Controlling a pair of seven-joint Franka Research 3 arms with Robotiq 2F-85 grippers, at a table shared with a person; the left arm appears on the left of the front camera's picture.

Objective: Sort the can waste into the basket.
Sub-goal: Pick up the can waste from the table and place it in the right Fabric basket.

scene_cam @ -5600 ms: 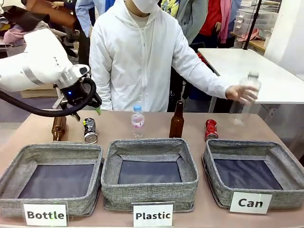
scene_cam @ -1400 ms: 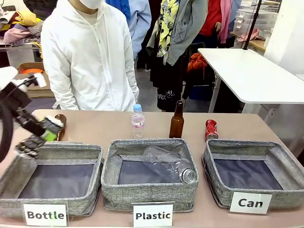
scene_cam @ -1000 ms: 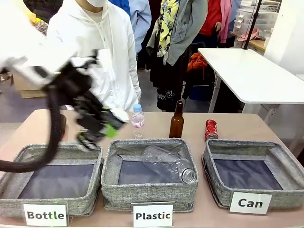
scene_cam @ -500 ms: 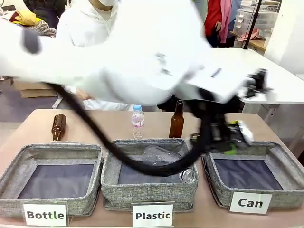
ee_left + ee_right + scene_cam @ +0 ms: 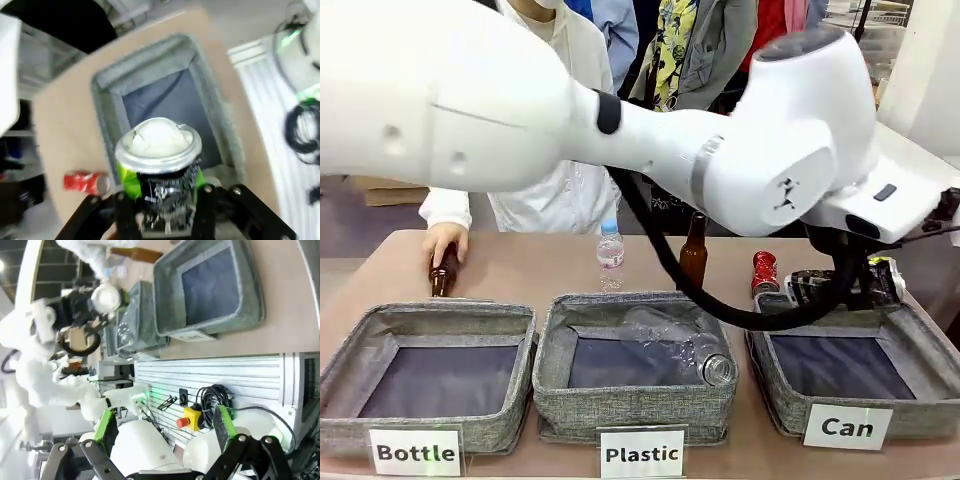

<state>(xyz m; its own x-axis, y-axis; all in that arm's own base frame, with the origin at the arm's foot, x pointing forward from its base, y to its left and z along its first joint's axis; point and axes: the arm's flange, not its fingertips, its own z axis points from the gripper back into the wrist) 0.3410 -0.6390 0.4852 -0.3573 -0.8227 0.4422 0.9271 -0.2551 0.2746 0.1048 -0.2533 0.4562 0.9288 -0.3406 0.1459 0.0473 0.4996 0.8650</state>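
My left arm reaches across the table to the right, and its gripper (image 5: 842, 284) is shut on the black-and-grey can (image 5: 817, 287) above the back edge of the grey basket labelled "Can" (image 5: 848, 427). In the left wrist view the can's silver end (image 5: 158, 144) sits between the green pads (image 5: 125, 181), with the basket (image 5: 200, 75) below it. The red can (image 5: 764, 272) stands behind that basket and shows on the table (image 5: 85, 182). My right gripper (image 5: 165, 429) is open and holds nothing.
Baskets labelled "Plastic" (image 5: 642, 455), holding a clear bottle (image 5: 685, 345), and "Bottle" (image 5: 416, 452) stand to the left. A small water bottle (image 5: 610, 252) and a brown bottle (image 5: 692, 258) stand behind them. A person's hand (image 5: 442, 240) rests on another brown bottle (image 5: 442, 275).
My left arm has swung from the left side across to the "Can" basket, carrying the black-and-grey can. The person's hand has come down onto the brown bottle at the left.
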